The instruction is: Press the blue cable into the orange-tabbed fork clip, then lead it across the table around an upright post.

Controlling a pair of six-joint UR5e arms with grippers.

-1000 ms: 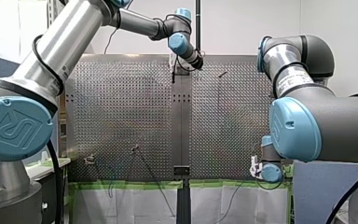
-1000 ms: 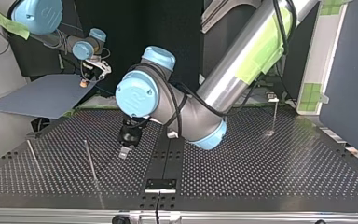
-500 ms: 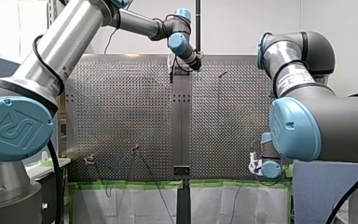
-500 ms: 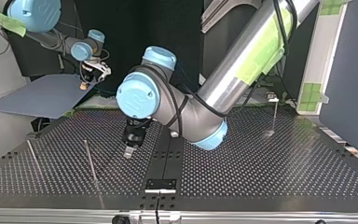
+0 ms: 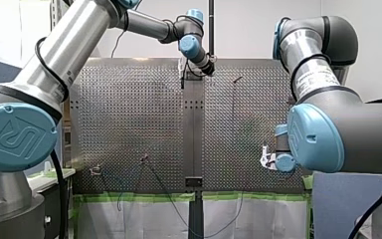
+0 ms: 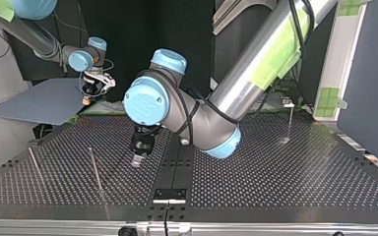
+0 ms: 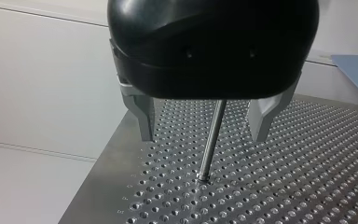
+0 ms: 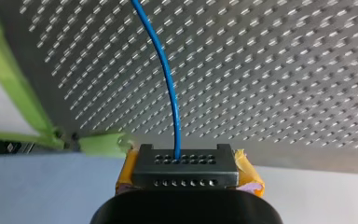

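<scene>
Two robot arms reach over one perforated metal table (image 6: 275,182). In the top view my right gripper (image 6: 86,100) hangs at the upper left of the frame, past the table's far edge and by the edge of a blue-grey sheet (image 6: 34,103). Its wrist view shows the jaws closed on the single blue cable (image 8: 168,84). The cable comes out between two yellow pads (image 8: 246,169) and curves away over the table, with green tape (image 8: 9,79) along the table's edge beside it.

My left gripper (image 6: 137,160) points down, left of centre in the top view, close above the table. That arm's thick elbow fills the middle of the frame and hides the table behind it. In its wrist view the two metal fingers (image 7: 142,116) stand wide apart, holding nothing. An upright post (image 7: 209,140) stands ahead, seen in the gap and touching neither finger.

The top view shows three thin posts. The left post (image 6: 34,164) and the middle post (image 6: 96,169) are at the lower left. The right post (image 6: 289,123) is well apart at the right, and the fitting on its top is too small to identify.
</scene>
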